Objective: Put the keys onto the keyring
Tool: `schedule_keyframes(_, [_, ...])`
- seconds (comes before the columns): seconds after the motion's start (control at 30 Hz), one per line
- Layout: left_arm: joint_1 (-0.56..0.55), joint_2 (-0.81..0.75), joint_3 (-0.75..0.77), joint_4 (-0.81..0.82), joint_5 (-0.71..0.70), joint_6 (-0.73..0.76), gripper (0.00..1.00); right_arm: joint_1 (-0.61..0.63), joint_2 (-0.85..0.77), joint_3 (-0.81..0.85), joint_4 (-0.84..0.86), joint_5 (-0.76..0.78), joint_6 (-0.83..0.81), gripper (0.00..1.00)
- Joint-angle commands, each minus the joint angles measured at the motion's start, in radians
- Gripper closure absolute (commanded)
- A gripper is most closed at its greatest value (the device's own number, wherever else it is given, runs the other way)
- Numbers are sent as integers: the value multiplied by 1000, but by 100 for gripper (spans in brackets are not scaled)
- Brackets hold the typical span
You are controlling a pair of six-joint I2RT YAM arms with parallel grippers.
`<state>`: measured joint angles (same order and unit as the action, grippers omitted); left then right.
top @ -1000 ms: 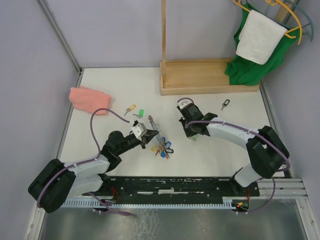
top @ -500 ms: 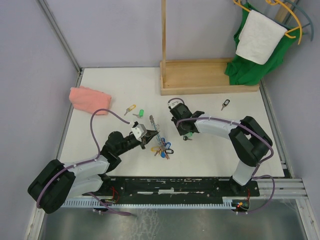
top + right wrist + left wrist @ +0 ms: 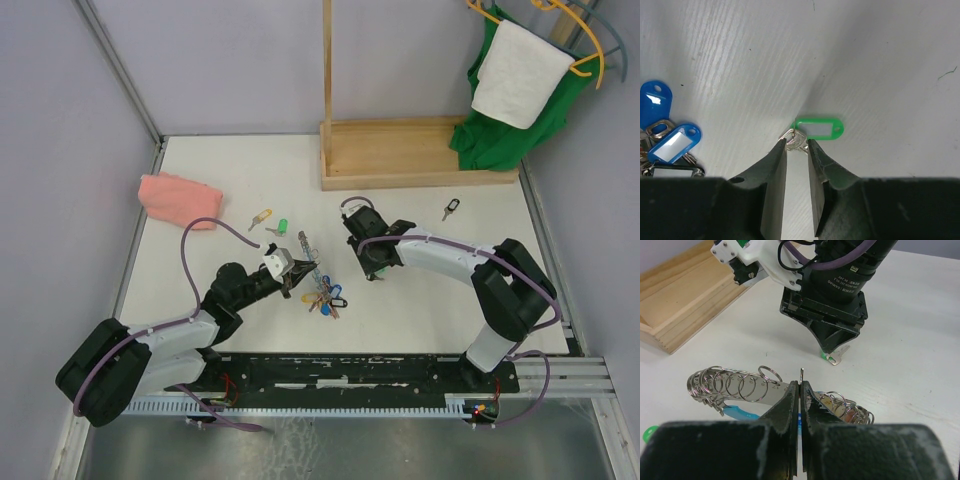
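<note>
My left gripper (image 3: 800, 390): pinching the keyring (image 3: 740, 385), lower centre. My right gripper (image 3: 797, 146): closing on green-tagged key (image 3: 817, 128), mid-frame. Step: pickup. Next: lift, align, thread onto ring.

Mostly hidden between the tips of the black right gripper (image 3: 796, 146): small silver key on a green plastic tag (image 3: 799, 142). Cut by the left edge: blue plastic tag (image 3: 655, 100). Masked mid-span by the black left gripper (image 3: 800, 386): silvery metal loop strung with small rings (image 3: 735, 385).
</note>
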<state>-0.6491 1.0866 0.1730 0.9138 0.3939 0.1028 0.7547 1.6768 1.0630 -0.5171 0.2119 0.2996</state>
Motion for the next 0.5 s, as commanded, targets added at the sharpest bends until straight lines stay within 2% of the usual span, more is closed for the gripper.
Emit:
schedule_keyframes(0.0, [4,-3,14,77,-4,28,97,8,-24,9,21,-6,26,70])
schedule_keyframes(0.47, [5,4,19,75,0,26,97,12,22,-8,55,7,54,75])
